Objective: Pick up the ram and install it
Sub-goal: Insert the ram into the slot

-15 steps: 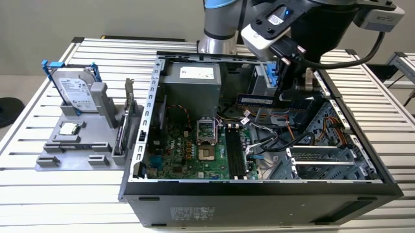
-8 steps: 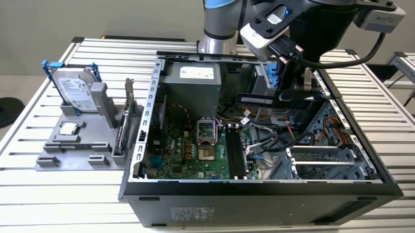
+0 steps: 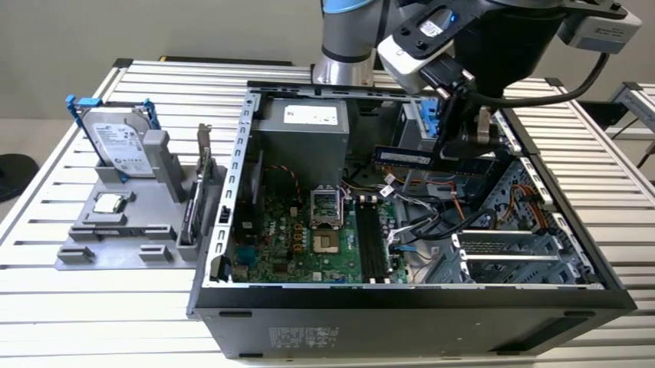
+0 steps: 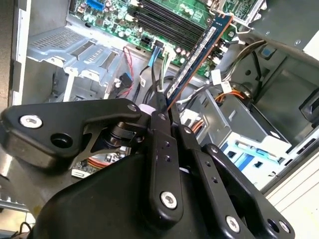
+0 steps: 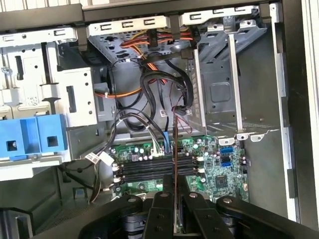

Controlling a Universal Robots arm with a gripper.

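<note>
The ram (image 3: 406, 158) is a long thin stick with dark chips, held level in the air over the open computer case (image 3: 235, 192). My gripper (image 3: 462, 147) is shut near the middle of it. In the second wrist view the ram (image 4: 199, 55) juts out from between the black fingers (image 4: 160, 130) toward the motherboard. The first wrist view shows the ram (image 5: 175, 149) edge-on above the black memory slots (image 5: 149, 168). In the exterior view those slots (image 3: 373, 244) lie well below the stick, and the stick touches nothing.
A grey fixture (image 3: 113, 230) on the exterior view's left holds a silver hard drive (image 3: 116, 144), a processor (image 3: 109, 203) and an upright card (image 3: 198, 192). Loose cables (image 3: 430, 218), drive cages (image 3: 511, 253) and the power supply (image 3: 302, 130) crowd the case around the slots.
</note>
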